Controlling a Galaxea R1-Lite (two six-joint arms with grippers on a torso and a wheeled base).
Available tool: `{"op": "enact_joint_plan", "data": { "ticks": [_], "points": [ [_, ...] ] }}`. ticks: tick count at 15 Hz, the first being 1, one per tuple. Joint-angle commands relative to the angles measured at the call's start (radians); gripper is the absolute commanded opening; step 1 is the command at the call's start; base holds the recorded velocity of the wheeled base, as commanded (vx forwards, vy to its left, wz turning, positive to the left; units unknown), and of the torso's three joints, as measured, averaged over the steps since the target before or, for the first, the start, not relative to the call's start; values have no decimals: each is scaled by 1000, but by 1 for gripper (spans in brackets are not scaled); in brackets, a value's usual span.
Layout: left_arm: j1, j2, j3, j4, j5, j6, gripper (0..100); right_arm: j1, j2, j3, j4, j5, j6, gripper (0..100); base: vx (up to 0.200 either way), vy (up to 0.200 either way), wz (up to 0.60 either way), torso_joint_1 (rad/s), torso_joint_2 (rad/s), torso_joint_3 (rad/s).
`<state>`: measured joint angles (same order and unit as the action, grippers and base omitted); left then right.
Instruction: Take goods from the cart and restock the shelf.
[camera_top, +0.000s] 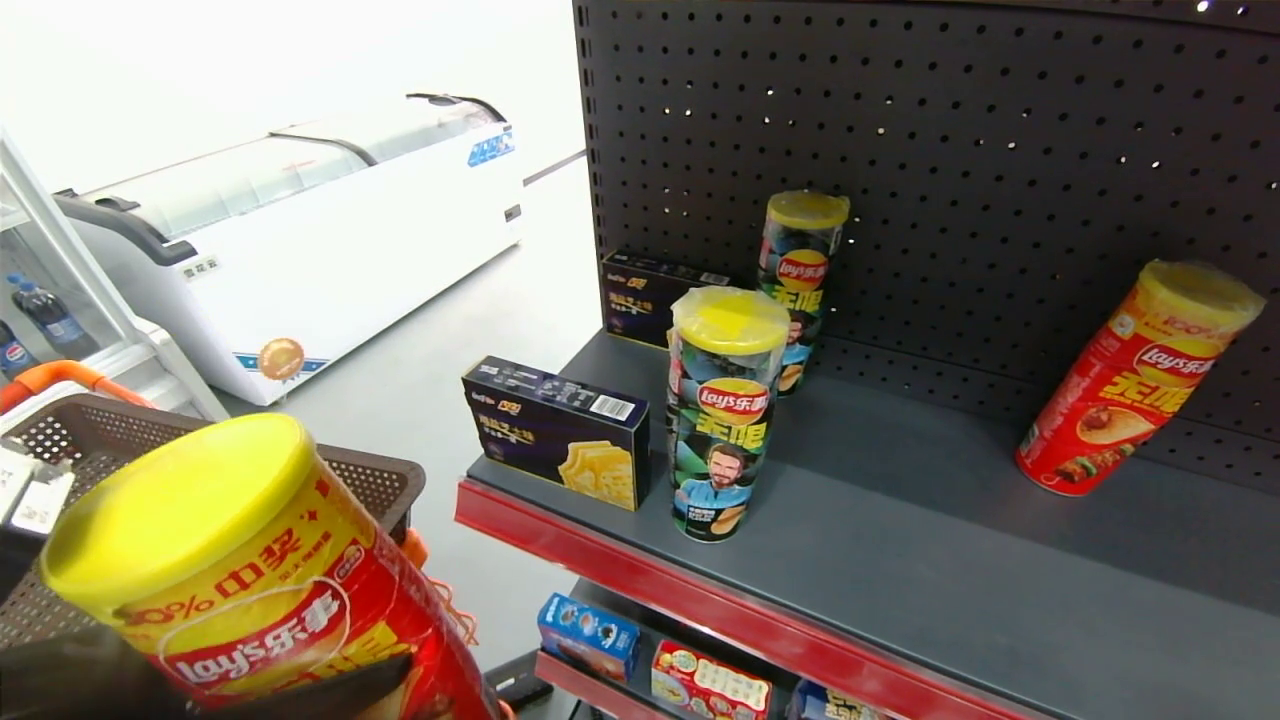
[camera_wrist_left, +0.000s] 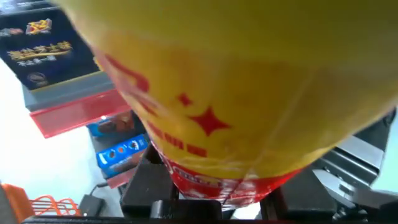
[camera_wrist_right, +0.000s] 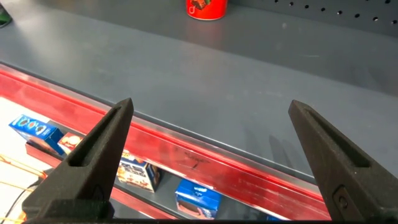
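Left gripper (camera_wrist_left: 227, 198) is clenched on the body of a red chip can (camera_top: 250, 570), with its dark fingers (camera_wrist_left: 149, 186) on either side of the can's middle. The can has a yellow lid and is tilted, lid end away from the gripper. It sits in front of the brown cart basket (camera_top: 385, 480), well apart from the shelf (camera_top: 900, 540) and left of the shelf's red front edge.

Right gripper (camera_wrist_right: 214, 155) is spread wide with nothing between its fingers, and hangs just above that red front edge.

On the shelf, two green-and-blue chip cans (camera_top: 725, 410) stand upright, one behind the other. Two dark boxes (camera_top: 555, 430) lie just beside them. Another red can (camera_top: 1135, 375) leans against the pegboard, well apart from the rest.
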<state>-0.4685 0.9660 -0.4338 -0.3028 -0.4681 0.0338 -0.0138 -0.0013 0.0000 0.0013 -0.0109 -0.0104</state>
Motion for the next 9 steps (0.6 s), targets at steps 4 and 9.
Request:
{"op": "enact_joint_plan", "data": {
  "ticks": [4, 9],
  "points": [
    [-5, -18, 0, 1, 0, 0, 0, 0, 1, 0, 0, 0, 0, 100, 0, 0, -450, 3, 2, 4],
    [-4, -18, 0, -1, 2, -2, 0, 0, 1, 0, 0, 0, 0, 100, 0, 0, -600, 2, 4, 3]
  ]
}}
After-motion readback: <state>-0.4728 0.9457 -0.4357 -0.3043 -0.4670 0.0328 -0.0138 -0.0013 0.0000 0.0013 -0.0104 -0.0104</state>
